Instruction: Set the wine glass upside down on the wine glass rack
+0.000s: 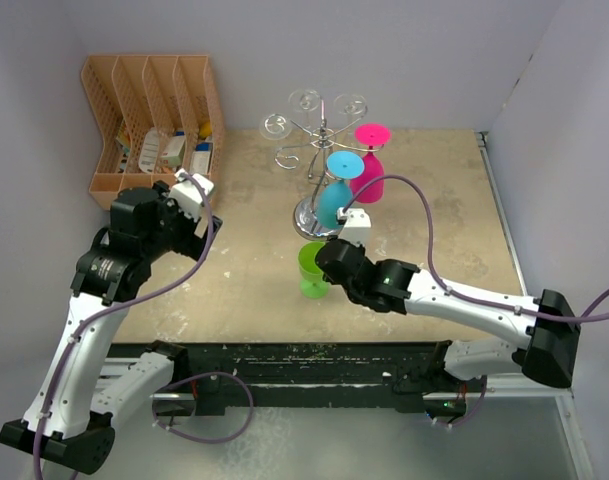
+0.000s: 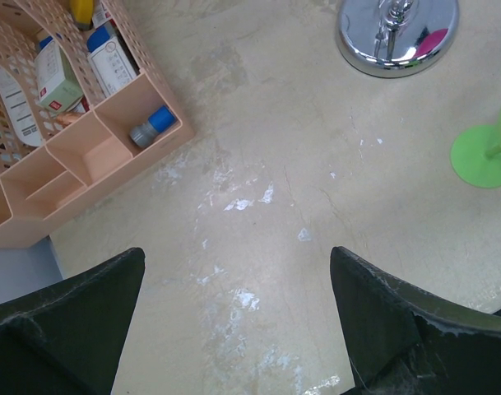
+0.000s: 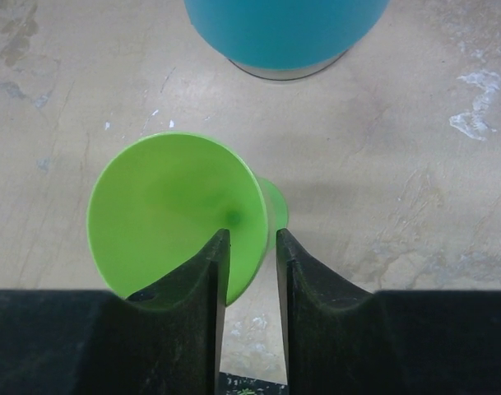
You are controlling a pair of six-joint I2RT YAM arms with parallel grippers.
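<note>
A green wine glass [image 1: 312,268] stands upright on the table, just in front of the rack's round base [image 1: 314,212]. The silver wine glass rack [image 1: 322,130] stands at the back centre, with a teal glass [image 1: 336,195] and a pink glass [image 1: 369,165] hanging upside down on it. My right gripper [image 3: 253,243] straddles the rim of the green wine glass [image 3: 168,206]: one finger inside the bowl, the other outside, with a narrow gap left. My left gripper [image 2: 238,288] hovers wide open over bare table, holding nothing.
An orange slotted organiser [image 1: 149,120] holding small boxes and bottles stands at the back left, close to my left wrist. The rack's chrome base [image 2: 396,33] and the green glass's foot [image 2: 483,155] lie to the right of my left gripper. Walls close the table at the back and right.
</note>
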